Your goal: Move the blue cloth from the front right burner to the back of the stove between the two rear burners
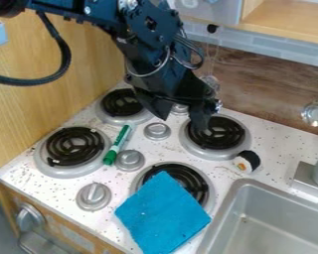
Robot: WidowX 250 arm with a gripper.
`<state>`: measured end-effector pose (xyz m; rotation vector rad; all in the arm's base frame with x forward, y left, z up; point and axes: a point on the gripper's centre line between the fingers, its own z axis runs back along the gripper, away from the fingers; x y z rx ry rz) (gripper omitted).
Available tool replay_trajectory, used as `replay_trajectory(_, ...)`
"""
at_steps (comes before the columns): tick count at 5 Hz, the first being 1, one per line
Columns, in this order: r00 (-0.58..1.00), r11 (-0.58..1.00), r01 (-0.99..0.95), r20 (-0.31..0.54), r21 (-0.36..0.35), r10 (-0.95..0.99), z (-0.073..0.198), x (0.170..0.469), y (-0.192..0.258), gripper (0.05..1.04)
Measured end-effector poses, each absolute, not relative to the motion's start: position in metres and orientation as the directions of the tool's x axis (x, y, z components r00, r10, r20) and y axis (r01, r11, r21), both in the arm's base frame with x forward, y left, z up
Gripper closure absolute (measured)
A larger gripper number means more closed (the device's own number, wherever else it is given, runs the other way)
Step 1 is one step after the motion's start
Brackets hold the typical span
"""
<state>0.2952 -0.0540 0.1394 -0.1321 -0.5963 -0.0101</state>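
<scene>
Beside the leftmost burner point(74, 146), a green marker point(118, 144) lay near to far, its far end angled rightward; beyond, the empty hand point(180, 112) gaped wide; the sink point(275, 230) held a speck point(243, 218).

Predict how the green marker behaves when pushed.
The green marker would probably roll sideways, given its slim, rounded barrel, though the silver knob beside it may stop it one way. Its straight, plastic-looking body is likely stiff.

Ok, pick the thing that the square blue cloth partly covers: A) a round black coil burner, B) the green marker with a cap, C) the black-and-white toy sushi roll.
A: the blue cloth lies over part of this burner, whose coils show past its edge.
</scene>
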Motion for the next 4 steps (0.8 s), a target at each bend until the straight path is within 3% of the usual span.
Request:
replay_trajectory(2,0.875,0.993,0.082,0.483,-0.087,-0.029,0.12,0.274,-0.046,0.091)
replay_trajectory(4,0.915,0.994,0.104,0.395,-0.026,-0.086,0.092,0.27,-0.029,0.091)
